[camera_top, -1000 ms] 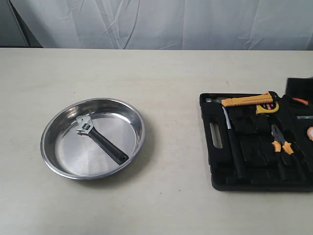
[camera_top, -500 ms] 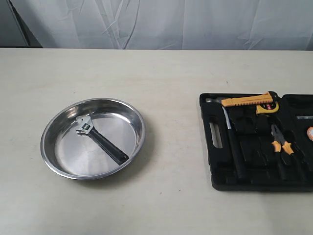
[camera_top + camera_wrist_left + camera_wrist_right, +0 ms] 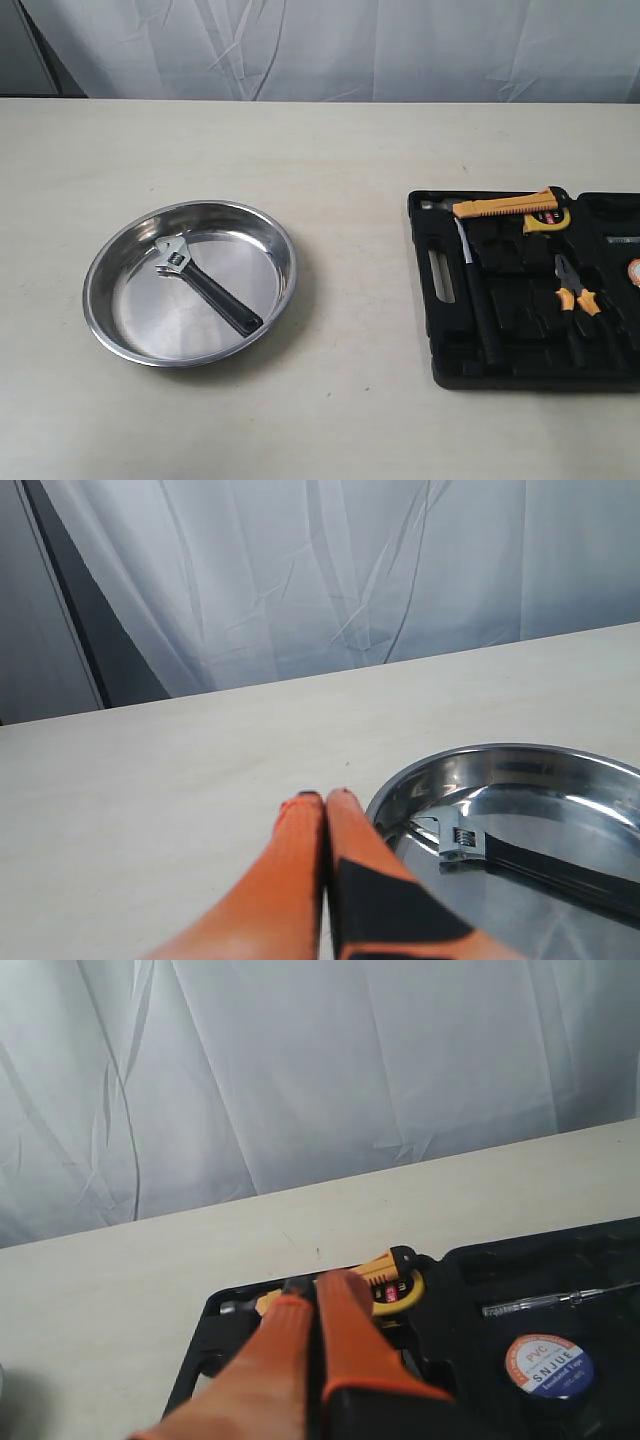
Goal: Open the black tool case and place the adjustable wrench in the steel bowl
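The steel bowl [image 3: 190, 283] sits on the table at the left, and the adjustable wrench [image 3: 205, 283] lies inside it, silver head toward the far left, black handle toward the near right. The wrench [image 3: 520, 855] also shows in the left wrist view inside the bowl [image 3: 520, 780]. The black tool case [image 3: 525, 290] lies open at the right with tools in its slots. My left gripper [image 3: 322, 800] is shut and empty, held level well above the table, short of the bowl. My right gripper [image 3: 318, 1285] is shut and empty above the case [image 3: 480, 1290]. Neither gripper shows in the exterior view.
In the case lie a yellow utility knife [image 3: 500, 205], a tape measure [image 3: 548, 220], orange-handled pliers [image 3: 575, 290], a long black rod-like tool [image 3: 478, 300] and a tape roll [image 3: 547, 1365]. A white curtain [image 3: 330, 45] hangs behind the table.
A dark part of the right arm that showed at the right edge above the case one second ago has left the exterior view. Bowl, wrench and case have not moved.
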Robot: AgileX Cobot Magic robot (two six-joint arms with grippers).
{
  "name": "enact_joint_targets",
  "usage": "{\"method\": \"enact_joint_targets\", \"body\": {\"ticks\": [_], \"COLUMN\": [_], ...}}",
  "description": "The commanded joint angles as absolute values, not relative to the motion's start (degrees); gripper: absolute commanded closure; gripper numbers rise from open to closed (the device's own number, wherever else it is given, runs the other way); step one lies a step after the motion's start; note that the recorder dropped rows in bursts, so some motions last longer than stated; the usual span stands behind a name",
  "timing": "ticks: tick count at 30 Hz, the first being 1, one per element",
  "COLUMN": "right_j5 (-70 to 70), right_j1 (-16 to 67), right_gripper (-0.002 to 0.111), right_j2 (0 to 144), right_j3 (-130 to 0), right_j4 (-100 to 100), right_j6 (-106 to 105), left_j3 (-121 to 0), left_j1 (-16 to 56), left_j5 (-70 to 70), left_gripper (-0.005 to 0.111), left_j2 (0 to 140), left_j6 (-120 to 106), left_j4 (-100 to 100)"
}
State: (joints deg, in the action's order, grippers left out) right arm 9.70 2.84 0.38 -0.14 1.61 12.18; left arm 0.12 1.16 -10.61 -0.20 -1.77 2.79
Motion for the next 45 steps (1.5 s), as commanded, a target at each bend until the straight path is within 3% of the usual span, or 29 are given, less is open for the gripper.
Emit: {"method": "enact_joint_targets", "body": {"ticks": [1, 45], "right_j5": [9.69, 14.35], "right_j1": [2.47, 2.47], "right_gripper": [0.108, 0.108], "right_j2": [0.00, 0.00], "right_j3": [0.00, 0.00], "right_j4": [1.04, -3.82], "right_j6": [12.00, 12.00], "left_j3": [0.00, 0.00], "left_j1": [1.22, 1.22], "left_j5": [-10.32, -10.32], "left_gripper": [0.106, 0.106], "left_j2": [0.00, 0.00], "left_j6": [-1.72, -1.72], "left_j4": [2.71, 2.71]}}
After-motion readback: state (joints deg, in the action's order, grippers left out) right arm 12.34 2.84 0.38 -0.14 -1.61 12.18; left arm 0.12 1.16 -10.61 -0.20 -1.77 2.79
